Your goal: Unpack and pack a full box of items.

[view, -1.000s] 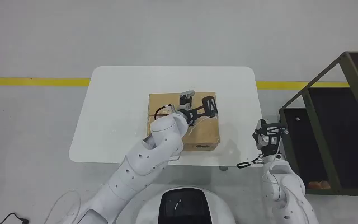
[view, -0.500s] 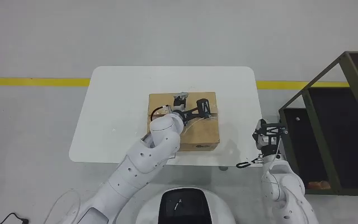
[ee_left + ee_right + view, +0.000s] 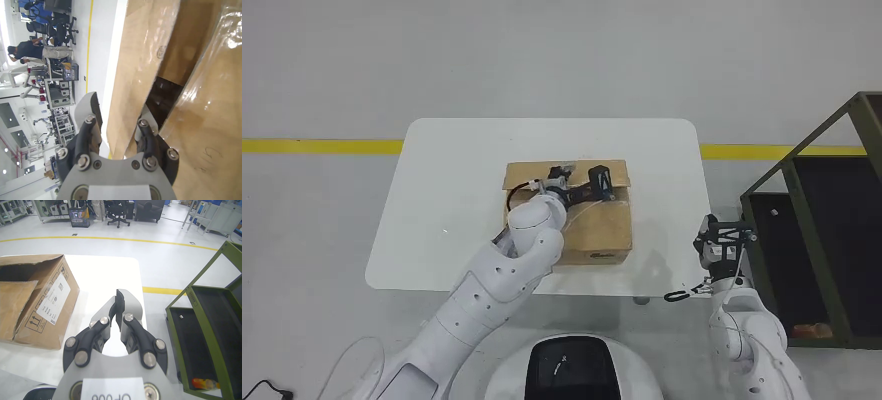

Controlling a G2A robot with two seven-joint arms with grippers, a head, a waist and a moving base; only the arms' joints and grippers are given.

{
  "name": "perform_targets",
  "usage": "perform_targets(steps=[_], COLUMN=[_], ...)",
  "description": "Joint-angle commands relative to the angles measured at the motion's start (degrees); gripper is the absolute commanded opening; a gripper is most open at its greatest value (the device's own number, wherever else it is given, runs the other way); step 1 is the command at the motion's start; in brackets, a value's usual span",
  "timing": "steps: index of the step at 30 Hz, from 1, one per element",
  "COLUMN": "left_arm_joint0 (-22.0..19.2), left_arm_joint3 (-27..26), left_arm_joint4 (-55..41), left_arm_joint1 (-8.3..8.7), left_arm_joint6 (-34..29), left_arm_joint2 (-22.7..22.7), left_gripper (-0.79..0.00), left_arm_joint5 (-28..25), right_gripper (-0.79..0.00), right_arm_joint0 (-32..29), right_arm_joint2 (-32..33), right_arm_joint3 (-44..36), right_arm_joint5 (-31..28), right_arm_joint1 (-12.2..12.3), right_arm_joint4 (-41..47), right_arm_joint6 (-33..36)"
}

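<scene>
Top view: one cardboard box (image 3: 602, 235) sits roughly mid-table on the white table (image 3: 442, 200), a bit toward the robot's right. The left arm lies across it from the near side.
Left gripper (image 3: 582, 178): it's up at the far edge of the box top. The left wrist view shows it better, with the left gripper (image 3: 121, 106) spread and straddling a top flap (image 3: 128, 75). One finger (image 3: 93, 106) is outside with a sliver of daylight between pad and cardboard, and the other is tucked in under the flap. So it's open around the flap, not clamped on it as far as I can see.
Flap: it's lifted off the box top, with a dark gap into the box showing beside it. I can't make out what's inside.
Box from the right wrist view: the box (image 3: 37, 330) looks part-open, with the far flap up and a nearer flap sagging inward. There's a white label (image 3: 53, 298) on the side facing the camera.
Right gripper (image 3: 118, 302): its pads are pressed together and there's nothing between them. In the top view the right gripper (image 3: 722, 240) hangs just off the table's right edge, well apart from the box.
Rack: a green metal rack (image 3: 208, 288) stands on the floor just beside the table on the robot's right. An orange item (image 3: 200, 383) lies in its lower tray, too blurry to name.
Floor: a yellow line (image 3: 322, 146) runs across behind the table.
</scene>
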Motion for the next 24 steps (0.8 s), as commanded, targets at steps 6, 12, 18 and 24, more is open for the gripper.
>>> perform_targets(steps=[6, 12, 18, 24], left_arm_joint0=[0.6, 1.6, 2.4, 2.7], left_arm_joint3=[-3.7, -8.2, -11.3, -13.9], left_arm_joint4=[-0.3, -3.1, -7.5, -12.2], left_arm_joint1=[0.08, 0.37, 0.44, 0.19], left_arm_joint6=[0.7, -0.5, -3.1, -6.7], left_arm_joint2=[-1.5, -3.7, -5.6, -6.6], left_gripper=[-0.785, -0.785, -0.785, -0.785], left_arm_joint5=[-3.1, -9.8, -15.9, -19.3], right_gripper=[-0.785, -0.785, -0.785, -0.785], right_arm_joint0=[0.5, 0.9, 0.7, 0.5], right_arm_joint2=[-0.2, 0.2, 0.7, 1.2], right_arm_joint3=[0.4, -0.2, -1.5, -2.5], right_arm_joint5=[-0.2, -1.2, -2.3, -3.1], right_arm_joint1=[0.0, 0.1, 0.2, 0.2], right_arm_joint4=[0.3, 2.1, 3.5, 4.9], right_arm_joint6=[0.1, 0.0, 0.0, 0.1])
